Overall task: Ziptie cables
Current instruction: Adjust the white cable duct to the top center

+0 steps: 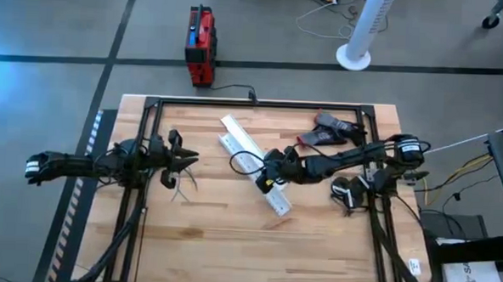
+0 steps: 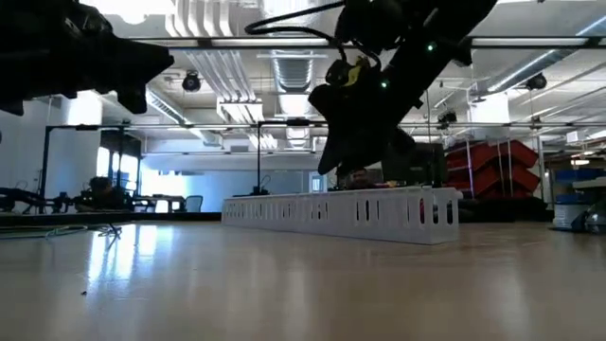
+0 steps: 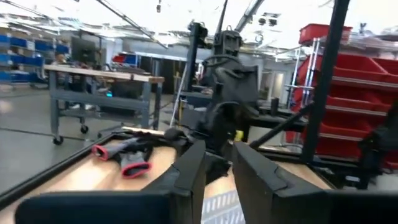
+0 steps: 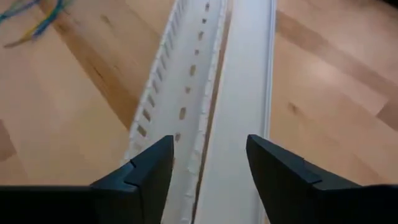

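A large industrial workshop or robotics lab: exposed ceiling ducts (image 2: 222,43) and strip lights fill the low view's top, red storage bins (image 3: 367,93) stack at the right, a metal workbench (image 3: 99,87) stands at left, over concrete floor (image 1: 61,31).

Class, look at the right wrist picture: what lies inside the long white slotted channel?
The white channel looks bare inside, with only its slots showing. The right hand hovers open above it, its fingers hiding the nearest part. Thin wires lie outside on the table.
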You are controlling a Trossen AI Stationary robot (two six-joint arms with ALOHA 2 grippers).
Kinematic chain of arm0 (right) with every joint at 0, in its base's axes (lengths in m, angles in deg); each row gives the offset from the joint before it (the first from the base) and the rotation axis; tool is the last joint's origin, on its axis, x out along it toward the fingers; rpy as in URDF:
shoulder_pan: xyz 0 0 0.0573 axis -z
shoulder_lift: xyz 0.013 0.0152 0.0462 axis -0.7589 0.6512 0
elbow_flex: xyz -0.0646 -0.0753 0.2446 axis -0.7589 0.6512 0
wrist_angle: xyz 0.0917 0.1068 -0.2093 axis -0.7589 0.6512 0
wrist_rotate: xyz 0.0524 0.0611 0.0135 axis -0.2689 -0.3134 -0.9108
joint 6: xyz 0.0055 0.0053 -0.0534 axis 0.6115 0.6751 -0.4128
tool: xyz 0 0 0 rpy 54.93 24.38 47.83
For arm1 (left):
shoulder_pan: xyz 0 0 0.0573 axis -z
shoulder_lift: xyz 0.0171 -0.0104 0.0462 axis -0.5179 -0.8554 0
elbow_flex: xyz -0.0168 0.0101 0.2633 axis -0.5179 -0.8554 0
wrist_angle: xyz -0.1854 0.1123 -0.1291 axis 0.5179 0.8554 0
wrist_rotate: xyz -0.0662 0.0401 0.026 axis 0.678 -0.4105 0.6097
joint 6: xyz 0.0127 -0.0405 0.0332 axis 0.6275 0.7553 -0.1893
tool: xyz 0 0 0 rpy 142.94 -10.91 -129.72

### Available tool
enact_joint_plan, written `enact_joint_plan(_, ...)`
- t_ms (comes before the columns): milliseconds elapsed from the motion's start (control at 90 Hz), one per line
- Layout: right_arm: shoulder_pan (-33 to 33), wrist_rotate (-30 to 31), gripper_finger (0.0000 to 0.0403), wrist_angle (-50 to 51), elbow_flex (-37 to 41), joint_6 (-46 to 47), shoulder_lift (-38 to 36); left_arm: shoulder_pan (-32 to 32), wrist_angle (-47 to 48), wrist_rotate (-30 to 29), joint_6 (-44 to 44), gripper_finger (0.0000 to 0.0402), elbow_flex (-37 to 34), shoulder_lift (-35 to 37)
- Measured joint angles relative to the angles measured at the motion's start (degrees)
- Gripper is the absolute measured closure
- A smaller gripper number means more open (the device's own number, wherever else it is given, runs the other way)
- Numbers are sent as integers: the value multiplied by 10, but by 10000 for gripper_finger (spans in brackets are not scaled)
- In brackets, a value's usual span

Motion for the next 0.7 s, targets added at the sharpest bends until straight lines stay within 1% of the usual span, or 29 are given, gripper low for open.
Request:
enact_joint_plan(156, 9, -36, 204, -5, -16, -10, 44, 0, -3, 0, 0, 336, 0, -3)
enact_joint_plan(344, 16, -36, 204, 22, -59, -23, 88, 0, -5, 1, 0, 331, 0, -3)
enact_joint_plan(433, 23, -34, 209, 63, -85, -41, 103, 0, -6, 1, -1, 333, 0, -4)
enact_joint_plan(544, 32, -53, 244, 95, -114, -82, 122, 0, -7, 1, -4, 339, 0, -2)
enact_joint_plan(700, 49, -129, 335, 102, -143, -150, 146, 0, -3, 1, -2, 339, 0, -4)
